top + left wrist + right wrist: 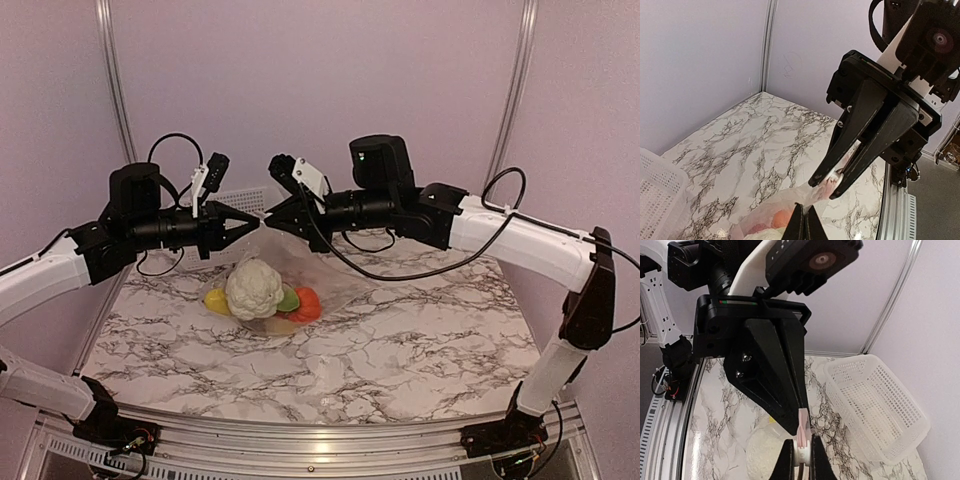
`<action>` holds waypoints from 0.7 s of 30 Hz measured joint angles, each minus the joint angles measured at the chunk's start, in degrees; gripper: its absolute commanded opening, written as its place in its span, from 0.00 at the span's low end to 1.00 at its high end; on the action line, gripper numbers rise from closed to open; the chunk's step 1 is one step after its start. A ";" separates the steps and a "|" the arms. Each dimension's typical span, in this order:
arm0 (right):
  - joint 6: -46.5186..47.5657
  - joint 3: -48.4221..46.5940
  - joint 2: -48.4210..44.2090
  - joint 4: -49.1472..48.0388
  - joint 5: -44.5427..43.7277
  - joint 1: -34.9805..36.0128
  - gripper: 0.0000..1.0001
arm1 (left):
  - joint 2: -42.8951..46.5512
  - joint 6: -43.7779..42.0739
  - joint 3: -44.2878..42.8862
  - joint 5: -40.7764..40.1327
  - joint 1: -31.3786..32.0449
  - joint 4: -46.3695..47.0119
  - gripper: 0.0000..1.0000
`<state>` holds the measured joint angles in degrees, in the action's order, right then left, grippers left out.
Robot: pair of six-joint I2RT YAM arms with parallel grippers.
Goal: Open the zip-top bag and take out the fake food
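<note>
The clear zip-top bag (322, 266) hangs by its mouth between my two grippers, its bottom resting on the marble table. Inside show a white cauliflower (254, 288), a yellow piece (216, 300), a green piece (289, 298) and an orange-red piece (308, 303). My left gripper (253, 222) is shut on the bag's top edge (816, 199); its tips show in the left wrist view (805, 226). My right gripper (272, 217) is shut on the white zip slider (801, 454) with its pink strip, tip to tip with the left one. Grapes are not visible.
A white mesh basket (875, 410) stands at the back left of the table, behind the left arm (236, 200); it also shows in the left wrist view (655, 195). Metal rails edge the table's sides and front.
</note>
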<state>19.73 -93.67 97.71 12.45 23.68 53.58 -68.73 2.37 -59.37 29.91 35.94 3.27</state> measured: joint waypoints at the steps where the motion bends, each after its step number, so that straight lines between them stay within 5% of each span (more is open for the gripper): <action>1: -0.04 1.27 -0.61 -0.42 -0.02 -0.09 0.00 | 0.24 0.57 0.63 0.28 0.00 0.52 0.00; 21: -2.67 19.89 -14.10 0.31 -1.79 -5.40 0.00 | 3.45 11.06 7.06 2.29 -7.82 10.82 0.00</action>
<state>17.06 -73.78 83.61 12.75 21.89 48.18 -65.28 13.43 -52.31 32.21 28.12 14.09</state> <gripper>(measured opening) 0.040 0.003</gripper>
